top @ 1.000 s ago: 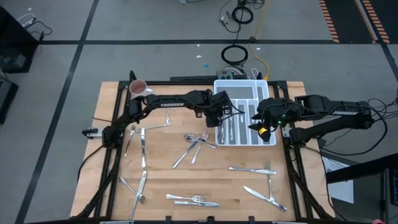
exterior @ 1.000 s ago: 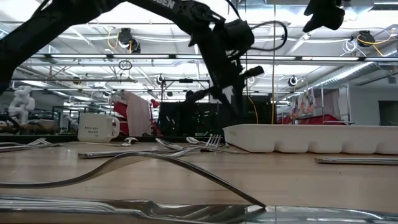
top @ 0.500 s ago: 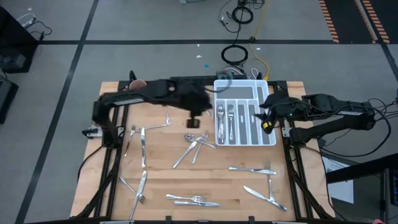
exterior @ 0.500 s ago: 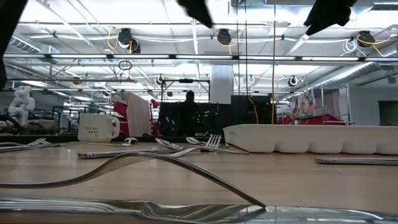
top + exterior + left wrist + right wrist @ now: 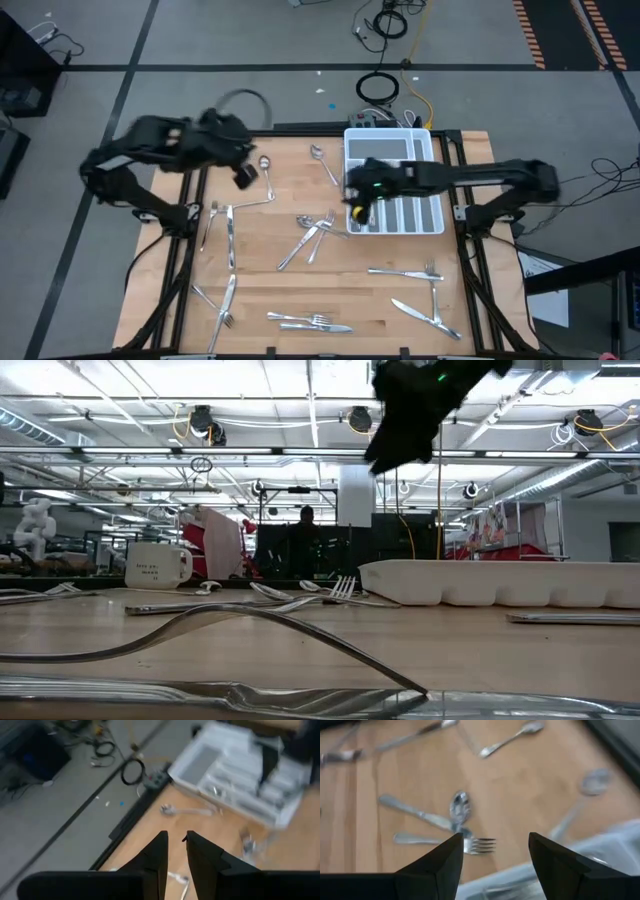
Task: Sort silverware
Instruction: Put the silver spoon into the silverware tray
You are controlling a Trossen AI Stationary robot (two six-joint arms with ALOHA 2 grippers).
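The right gripper, spread and empty, hangs above the white compartmented tray's edge, near scattered shiny metal silverware on the wooden table. The tray holds a few pieces. The left gripper, narrowly parted, grasps nothing.

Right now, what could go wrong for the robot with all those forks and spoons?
The right end effector, partly open, hangs over the tray's left edge and might bump it while reaching for the crossed pile of forks and a spoon. In that pile it may grab two pieces together. The left end effector is empty.

Your left arm motion-blurred, tray smeared in left wrist view, mug hidden overhead.
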